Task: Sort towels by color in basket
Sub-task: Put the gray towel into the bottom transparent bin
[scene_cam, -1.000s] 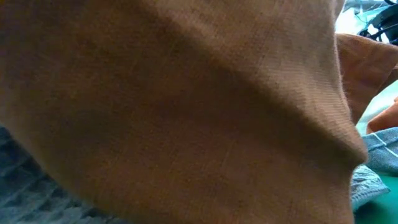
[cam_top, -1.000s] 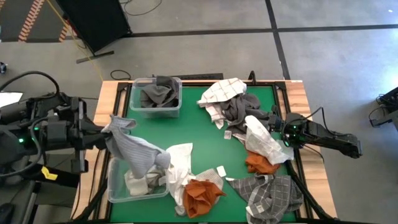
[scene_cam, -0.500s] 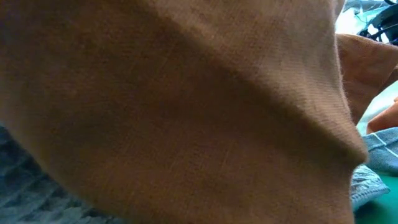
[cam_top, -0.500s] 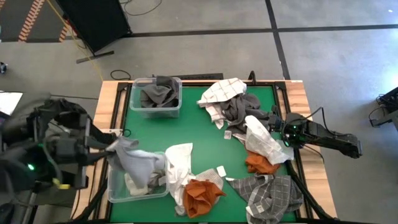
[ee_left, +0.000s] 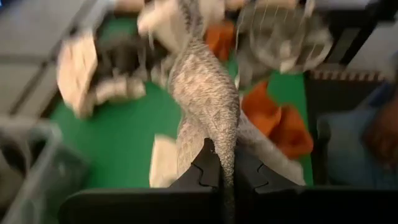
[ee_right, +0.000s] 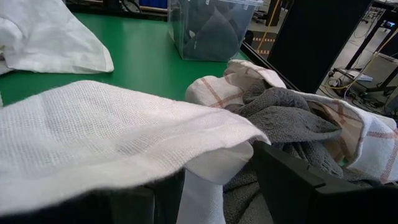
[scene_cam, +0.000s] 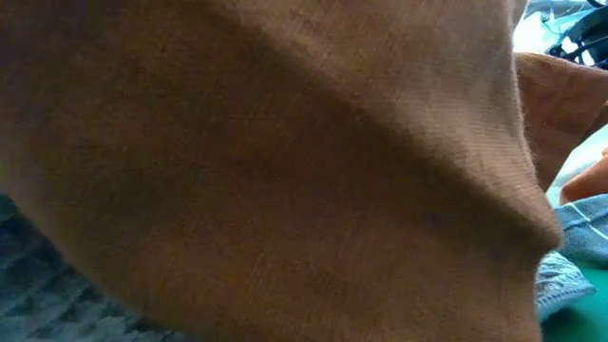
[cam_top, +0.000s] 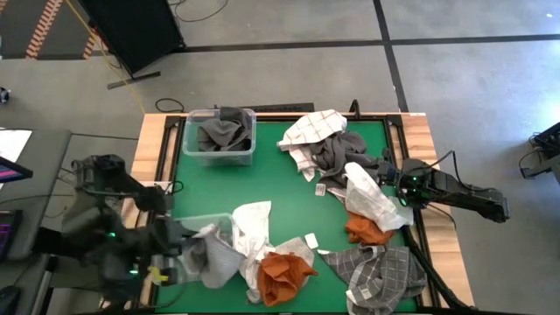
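Note:
In the high view my left gripper [cam_top: 175, 238] is over the near-left clear bin [cam_top: 159, 262], shut on a light grey waffle towel [cam_top: 214, 262] that bunches in the bin and over its right rim. The left wrist view shows the same towel [ee_left: 205, 93] stretching away from my left gripper [ee_left: 222, 169]. My right gripper [cam_top: 395, 191] waits at the table's right edge, open, beside a white towel [cam_top: 372, 203]. In the right wrist view that towel [ee_right: 93, 130] passes between the fingers of my right gripper [ee_right: 205, 186]. My left gripper pinches a narrow gathered end [ee_left: 225, 146] of the grey towel between its two fingers. The cloth runs away from the fingers as a bunched rope, several layers thick. The rest of it lies in and over the near-left bin. My right gripper is open around a fold [ee_right: 214, 165] of the white towel, which lies over one finger [ee_right: 118, 205]. The rest of that towel rests on the table.
The far-left clear bin [cam_top: 219, 136] holds dark grey towels. A red-lined white towel [cam_top: 315, 127] and a dark grey one [cam_top: 337, 156] lie far right. Rust orange towels [cam_top: 282, 273] [cam_top: 366, 229], a white towel [cam_top: 254, 229] and a checked towel [cam_top: 381, 271] lie near. Orange cloth [scene_cam: 285, 171] fills the low view.
My left gripper has swung down and toward the table's near edge, still shut on the grey towel. The towel, first stretched from the raised gripper down into the near-left bin, has dropped and now lies bunched in and over that bin.

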Action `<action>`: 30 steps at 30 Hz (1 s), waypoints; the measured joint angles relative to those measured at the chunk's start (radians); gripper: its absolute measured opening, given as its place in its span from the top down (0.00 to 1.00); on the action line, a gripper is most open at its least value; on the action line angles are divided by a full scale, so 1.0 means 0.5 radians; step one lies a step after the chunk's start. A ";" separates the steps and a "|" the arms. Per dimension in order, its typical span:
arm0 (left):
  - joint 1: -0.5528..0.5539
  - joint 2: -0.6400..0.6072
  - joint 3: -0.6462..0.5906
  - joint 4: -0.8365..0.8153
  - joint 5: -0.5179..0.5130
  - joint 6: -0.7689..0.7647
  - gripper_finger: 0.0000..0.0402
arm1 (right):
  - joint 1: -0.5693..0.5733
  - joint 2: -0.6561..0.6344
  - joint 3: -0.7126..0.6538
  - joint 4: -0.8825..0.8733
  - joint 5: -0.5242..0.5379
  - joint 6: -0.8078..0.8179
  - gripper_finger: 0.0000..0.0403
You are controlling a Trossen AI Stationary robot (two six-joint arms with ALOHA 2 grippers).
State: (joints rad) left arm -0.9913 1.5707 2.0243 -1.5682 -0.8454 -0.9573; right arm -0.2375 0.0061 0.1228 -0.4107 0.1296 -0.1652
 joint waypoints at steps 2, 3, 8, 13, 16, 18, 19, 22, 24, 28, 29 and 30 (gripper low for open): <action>0.072 -0.001 -0.111 -0.008 0.158 -0.075 1.00 | 0.000 0.000 0.000 0.000 0.000 0.000 0.46; 0.104 -0.001 -0.168 -0.002 0.223 -0.103 1.00 | 0.001 0.000 0.000 0.000 0.001 0.000 0.46; 0.259 -0.001 -0.371 -0.006 0.542 -0.208 1.00 | 0.001 0.000 0.000 0.000 0.001 0.000 0.46; 0.412 -0.002 -0.534 -0.005 0.878 -0.269 1.00 | 0.000 0.000 0.000 0.000 0.000 0.000 0.46; 0.496 -0.002 -0.634 -0.005 1.071 -0.292 1.00 | 0.001 0.000 0.000 0.000 0.000 0.000 0.46; 0.534 -0.002 -0.693 -0.005 1.173 -0.296 1.00 | 0.000 0.000 0.000 0.000 0.000 0.000 0.46; 0.550 -0.002 -0.719 -0.006 1.211 -0.296 1.00 | 0.000 0.000 0.000 0.000 0.001 0.000 0.46; 0.579 -0.002 -0.790 0.001 1.286 -0.295 1.00 | 0.001 0.000 0.000 0.000 0.001 0.000 0.46; 0.589 -0.001 -0.821 0.055 1.303 -0.280 1.00 | 0.000 0.000 0.000 0.000 0.000 0.000 0.46; 0.594 -0.001 -0.899 0.279 1.307 -0.181 1.00 | 0.000 0.000 0.000 0.000 0.000 0.000 0.46; 0.598 -0.001 -0.924 0.338 1.308 -0.160 1.00 | 0.000 0.000 0.000 0.000 0.000 0.000 0.46; 0.602 -0.001 -0.951 0.393 1.308 -0.145 1.00 | 0.000 0.000 0.000 0.000 0.001 0.000 0.46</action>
State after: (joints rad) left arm -0.6903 1.5703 1.5488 -1.3718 -0.1913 -1.0299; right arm -0.2375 0.0063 0.1230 -0.4107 0.1299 -0.1650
